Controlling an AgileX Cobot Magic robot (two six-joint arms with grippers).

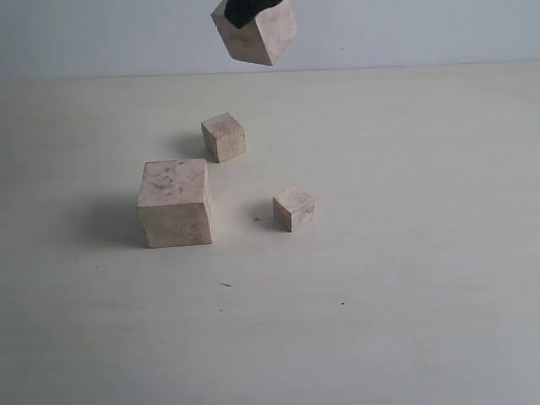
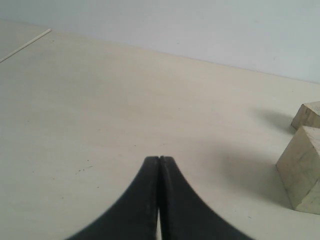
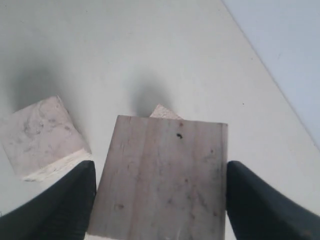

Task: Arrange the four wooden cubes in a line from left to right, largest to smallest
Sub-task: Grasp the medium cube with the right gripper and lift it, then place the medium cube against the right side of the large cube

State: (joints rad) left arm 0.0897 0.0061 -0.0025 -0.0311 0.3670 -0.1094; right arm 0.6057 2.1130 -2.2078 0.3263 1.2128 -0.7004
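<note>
Currently I hold one cube (image 1: 257, 35) aloft in the right gripper (image 3: 160, 172). Left gripper (image 2: 159, 160) is clenched, fingers touching.

Table (image 1: 422, 253): largest pale wooden cube (image 1: 175, 202) centre-left, smaller pale wooden cube (image 1: 224, 137) behind it, smallest pale wooden cube (image 1: 294, 208) right, fourth pale wooden cube (image 1: 261, 38) aloft toward far edge.

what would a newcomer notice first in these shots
A wooden cube hangs high above the table, clamped in the right pincer. Below it three more cubes sit apart: the biggest cube at front left, a mid-sized cube behind it, and the smallest cube to the right.
</note>
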